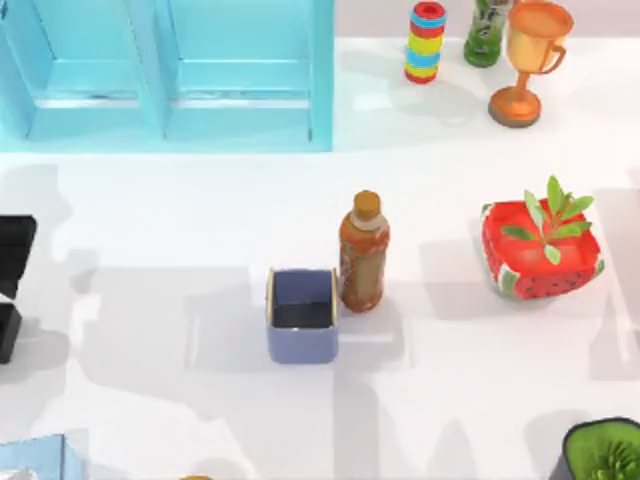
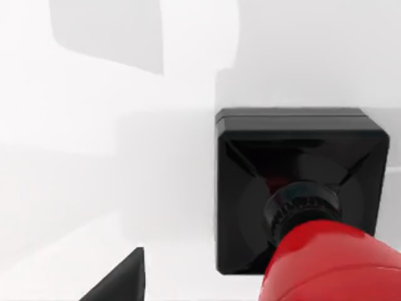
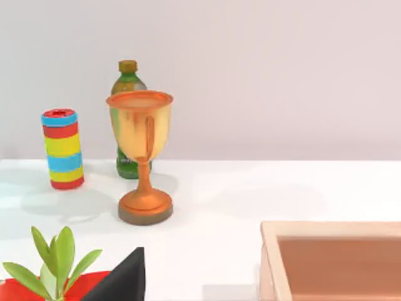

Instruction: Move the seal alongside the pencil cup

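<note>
- The pencil cup [image 1: 301, 315] stands near the middle of the top view on the white counter [image 1: 150, 420], its dark inside facing up.
- An amber bottle [image 1: 364, 253] stands upright just beside the cup, at its upper right, touching or nearly so.
- The seal [image 2: 301, 188] fills the lower right of the left wrist view, close under the camera: black square base on the counter, red ball knob [image 2: 332, 263] toward the lens.
- Left gripper: one dark finger tip [image 2: 122, 279] shows at the bottom of that view, apart from the seal; whether the fingers are open or closed I cannot tell.
- Black arm parts [image 1: 12, 285] sit at the top view's left edge.
- Right gripper: one dark finger tip [image 3: 125, 279] low in its wrist view; its state cannot be told.
- A watermelon planter [image 1: 541, 255] stands at centre right; a trophy cup [image 1: 530, 60], a striped cylinder [image 1: 427, 42] and a green bottle [image 1: 487, 32] at upper right.
</note>
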